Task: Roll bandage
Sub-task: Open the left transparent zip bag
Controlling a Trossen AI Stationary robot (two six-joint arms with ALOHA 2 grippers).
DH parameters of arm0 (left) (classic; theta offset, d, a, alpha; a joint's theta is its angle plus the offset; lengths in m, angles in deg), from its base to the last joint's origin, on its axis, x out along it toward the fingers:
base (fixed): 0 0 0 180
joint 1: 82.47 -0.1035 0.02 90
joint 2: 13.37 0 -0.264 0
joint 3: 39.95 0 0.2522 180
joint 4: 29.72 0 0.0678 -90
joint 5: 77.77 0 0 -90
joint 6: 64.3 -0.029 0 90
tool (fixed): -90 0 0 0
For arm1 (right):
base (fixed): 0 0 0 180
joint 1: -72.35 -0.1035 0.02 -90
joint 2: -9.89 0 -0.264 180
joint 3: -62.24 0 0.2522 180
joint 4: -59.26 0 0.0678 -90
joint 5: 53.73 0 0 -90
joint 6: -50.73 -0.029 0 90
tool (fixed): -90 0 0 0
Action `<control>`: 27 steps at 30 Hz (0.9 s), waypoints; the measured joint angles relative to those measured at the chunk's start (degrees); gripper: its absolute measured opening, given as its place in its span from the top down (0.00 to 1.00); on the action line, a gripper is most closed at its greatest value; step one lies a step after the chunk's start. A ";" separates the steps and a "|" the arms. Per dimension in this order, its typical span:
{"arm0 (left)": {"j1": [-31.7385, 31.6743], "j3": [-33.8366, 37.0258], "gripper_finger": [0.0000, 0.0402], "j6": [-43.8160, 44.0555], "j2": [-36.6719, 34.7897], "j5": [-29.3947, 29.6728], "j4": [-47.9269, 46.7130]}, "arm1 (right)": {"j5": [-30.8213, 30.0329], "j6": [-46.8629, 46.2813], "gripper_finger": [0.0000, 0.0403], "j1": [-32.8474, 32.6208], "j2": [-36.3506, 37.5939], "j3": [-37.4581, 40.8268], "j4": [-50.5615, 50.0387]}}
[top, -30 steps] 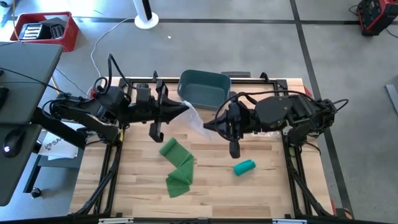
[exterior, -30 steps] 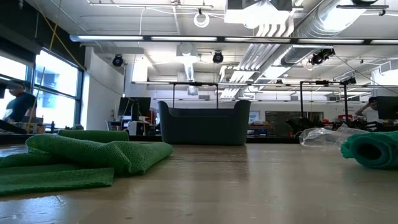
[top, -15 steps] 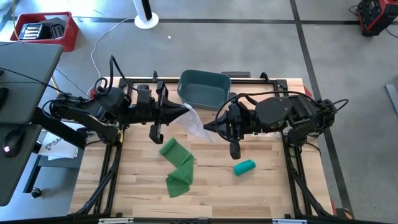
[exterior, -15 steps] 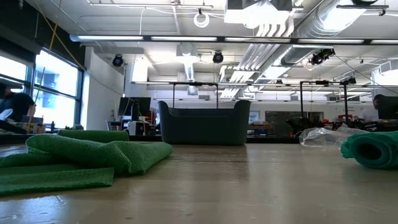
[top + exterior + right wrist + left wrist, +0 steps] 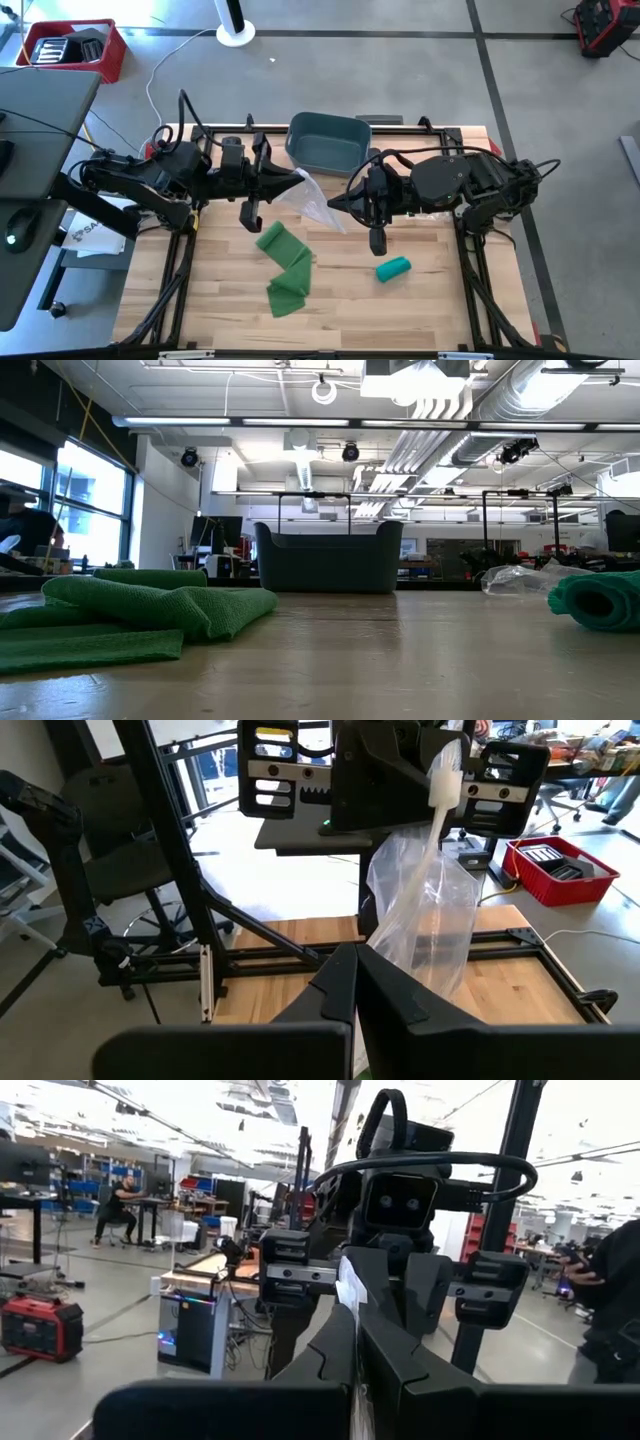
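Note:
Above the table's middle, a clear plastic bag (image 5: 318,198) hangs between my two raised grippers. My left gripper (image 5: 300,178) is shut on the bag's upper end, and my right gripper (image 5: 334,205) is shut at its lower part. An unrolled green bandage (image 5: 284,266) lies folded in loose layers on the table's near left. A rolled teal bandage (image 5: 393,268) lies on its side at the near right. The low view shows the green bandage (image 5: 130,615) and the roll (image 5: 598,600), but neither gripper. My left gripper pinches the bag's bunched upper end (image 5: 443,778) between its two fingers, coming level from the table's left. The bag hangs below the fingers, clear of the table. My right gripper meets the bag's lower part (image 5: 392,948) from the table's right, slanting slightly down. Its own fingers (image 5: 345,982) hide the exact spot.
A dark bin (image 5: 328,141) stands at the table's far middle. More crumpled clear plastic (image 5: 515,578) lies on the table at the far right, under my right arm. Bare wood lies between the two bandages and along the near edge.

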 joint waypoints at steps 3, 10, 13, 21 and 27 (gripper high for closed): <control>0.00 0.00 1.00 0.00 0.02 -1.28 0.02 | 0.00 0.00 1.00 0.00 0.00 0.02 0.01; 0.00 0.00 1.00 0.44 0.04 -1.51 0.21 | -4.64 -14.11 1.00 1.11 -0.63 0.02 13.81; 0.00 0.00 1.00 0.44 0.04 -1.26 0.43 | -4.06 -15.46 1.00 2.35 -0.46 -0.09 18.48; 0.00 0.00 1.00 -0.51 0.04 -1.24 0.51 | -5.97 -2.09 0.91 2.74 -2.19 -0.48 23.34; 0.00 0.02 1.00 -0.58 0.04 -1.47 0.15 | -4.63 0.48 0.77 2.73 -4.96 -0.42 22.92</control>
